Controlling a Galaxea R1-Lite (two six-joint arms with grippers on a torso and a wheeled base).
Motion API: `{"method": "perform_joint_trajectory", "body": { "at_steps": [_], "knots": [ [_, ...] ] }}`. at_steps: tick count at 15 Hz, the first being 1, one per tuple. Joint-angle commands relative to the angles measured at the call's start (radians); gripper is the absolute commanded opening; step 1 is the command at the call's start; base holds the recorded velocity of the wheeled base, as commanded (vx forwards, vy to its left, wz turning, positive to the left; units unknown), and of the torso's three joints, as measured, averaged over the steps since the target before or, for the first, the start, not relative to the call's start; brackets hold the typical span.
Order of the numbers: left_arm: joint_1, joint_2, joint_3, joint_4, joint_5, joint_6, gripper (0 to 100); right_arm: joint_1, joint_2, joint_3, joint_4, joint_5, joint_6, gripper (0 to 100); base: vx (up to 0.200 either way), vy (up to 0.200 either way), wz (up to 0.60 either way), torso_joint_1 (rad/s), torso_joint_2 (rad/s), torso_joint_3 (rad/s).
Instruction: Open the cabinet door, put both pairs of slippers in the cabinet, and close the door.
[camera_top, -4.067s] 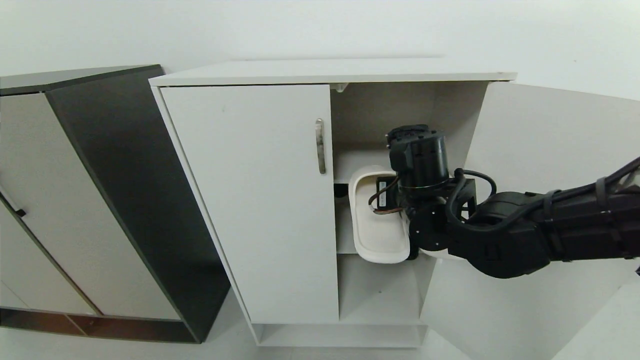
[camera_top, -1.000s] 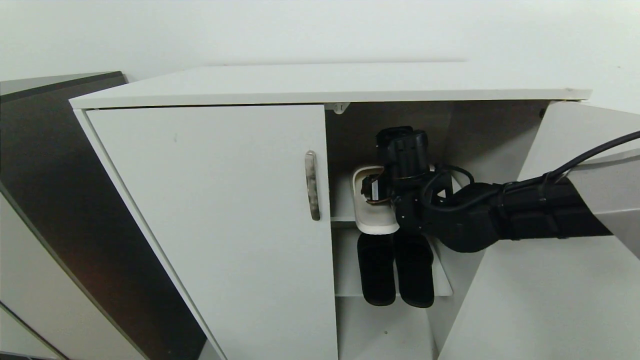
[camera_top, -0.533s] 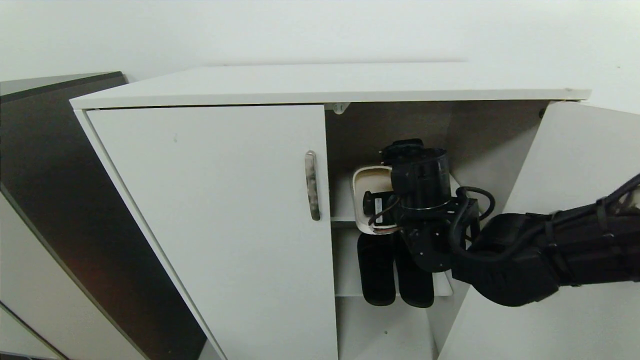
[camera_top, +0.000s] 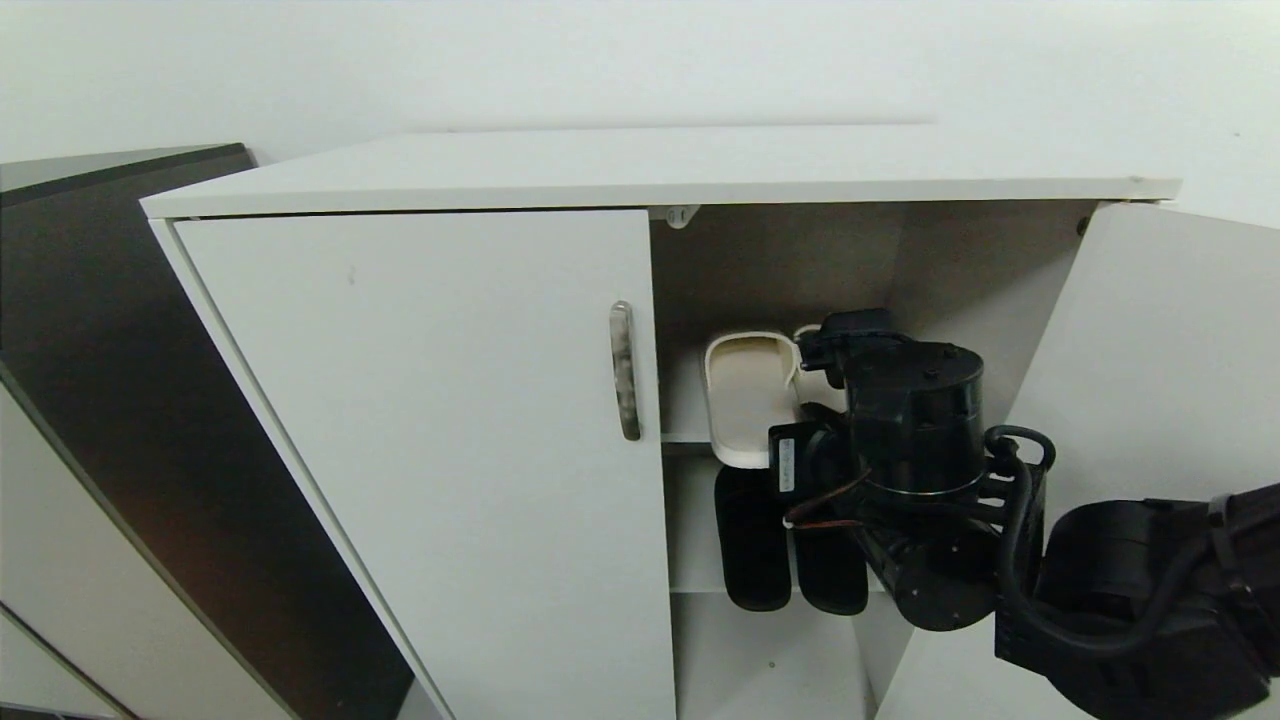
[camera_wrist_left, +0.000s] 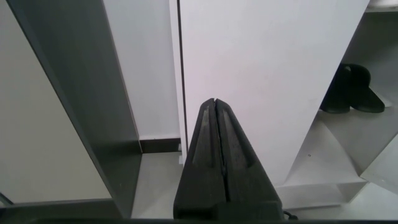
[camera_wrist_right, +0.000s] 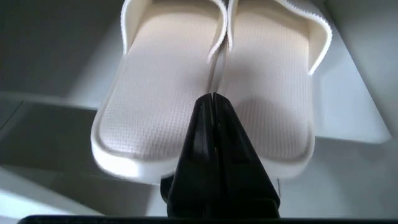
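The white cabinet (camera_top: 640, 165) has its left door (camera_top: 430, 430) closed and its right door (camera_top: 1150, 350) swung open. A pair of white slippers (camera_top: 745, 395) lies side by side on the upper shelf, heels (camera_wrist_right: 161, 93) outward. Black slippers (camera_top: 752, 540) sit on the shelf below, and also appear (camera_wrist_left: 351, 90) past the closed door's edge. My right gripper (camera_wrist_right: 213, 98) is shut and holds nothing, just in front of the white slippers' heels. My left gripper (camera_wrist_left: 214, 102) is shut and empty, facing the closed left door from low down.
A dark grey cabinet (camera_top: 100, 400) stands close on the left of the white one. The closed door carries a metal handle (camera_top: 624, 370). The open right door stands beside my right arm. A lower compartment (camera_top: 770, 660) sits under the black slippers.
My right arm has drawn back a little, down and to the right. The white slippers stay on the upper shelf. Since the oldest frame the camera has moved closer.
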Motion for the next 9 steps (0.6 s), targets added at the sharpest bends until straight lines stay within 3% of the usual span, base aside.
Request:
{"method": "perform_joint_trajectory", "body": {
  "at_steps": [1,9],
  "knots": [
    [0.000,0.000,0.000,0.000,0.000,0.000,0,0.005,-0.002,0.007,0.000,0.000,0.000,0,0.000,0.000,0.00,0.000,0.00,0.000],
    [0.000,0.000,0.000,0.000,0.000,-0.001,0,0.006,0.008,0.008,-0.011,0.002,0.002,0,0.000,0.000,0.00,0.000,0.00,0.000]
  ]
}}
